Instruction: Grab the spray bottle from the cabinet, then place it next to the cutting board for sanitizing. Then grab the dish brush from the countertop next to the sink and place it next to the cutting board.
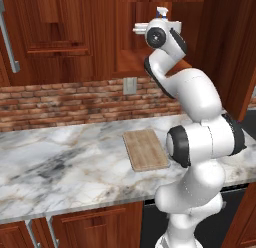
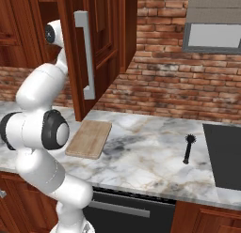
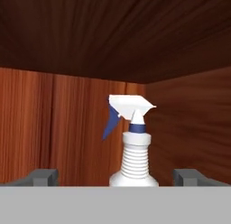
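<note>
Seen from the hand: gripper (image 3: 115, 179) spread wide, holding nothing, left fingertip (image 3: 43, 177) and right fingertip (image 3: 189, 177) standing apart on either side of the bottle (image 3: 132, 148). Bottle upright inside the cabinet (image 3: 58, 128) recess, between the tips but not touched, blue trigger toward the left, nozzle toward the left too.

From the left base: counter (image 1: 60, 157) below a brick wall (image 1: 65, 99); board (image 1: 146, 149) flat on the marble just left of the arm; bottle's nozzle peeking above the raised wrist at the cabinet.

From the right base: board beside the arm, open door (image 2: 94, 49) above it, brush (image 2: 188, 148) lying well right of the board, near the dark cooktop (image 2: 225, 154).
</note>
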Motion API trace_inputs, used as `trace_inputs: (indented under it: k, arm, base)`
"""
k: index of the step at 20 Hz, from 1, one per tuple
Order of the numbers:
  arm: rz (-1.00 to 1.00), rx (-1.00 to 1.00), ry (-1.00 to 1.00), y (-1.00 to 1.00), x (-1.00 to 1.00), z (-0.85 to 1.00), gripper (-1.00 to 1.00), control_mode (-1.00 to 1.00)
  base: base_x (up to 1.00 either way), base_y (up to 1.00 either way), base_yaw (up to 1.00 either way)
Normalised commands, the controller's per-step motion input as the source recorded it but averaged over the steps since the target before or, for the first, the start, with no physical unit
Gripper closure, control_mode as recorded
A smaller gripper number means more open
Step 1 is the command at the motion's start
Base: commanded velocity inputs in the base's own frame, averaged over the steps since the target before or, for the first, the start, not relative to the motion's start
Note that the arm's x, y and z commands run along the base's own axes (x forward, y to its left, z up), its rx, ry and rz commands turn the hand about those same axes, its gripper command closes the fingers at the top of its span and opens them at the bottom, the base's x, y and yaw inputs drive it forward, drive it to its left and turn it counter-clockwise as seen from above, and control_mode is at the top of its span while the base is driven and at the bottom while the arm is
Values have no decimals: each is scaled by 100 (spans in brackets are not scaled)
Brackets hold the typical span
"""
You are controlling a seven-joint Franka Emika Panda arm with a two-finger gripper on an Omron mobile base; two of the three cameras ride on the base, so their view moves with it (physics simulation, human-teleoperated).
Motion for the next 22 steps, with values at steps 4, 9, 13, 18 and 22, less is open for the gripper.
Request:
trace_inputs:
  k: [4, 9, 13, 18, 22]
  arm:
    - [0, 0, 0, 0, 46, 0, -100, -100]
    - [0, 0, 1, -24, 13, 0, -100, -100]
    - [0, 0, 1, -18, 0, 0, -100, -100]
    - [0, 0, 1, 0, 12, 0, -100, -100]
    - [0, 0, 1, -1, 24, 0, -100, -100]
  base:
    - [0, 0, 0]
    - [0, 0, 0]
    - [0, 0, 0]
    - [0, 0, 0]
    - [0, 0, 0]
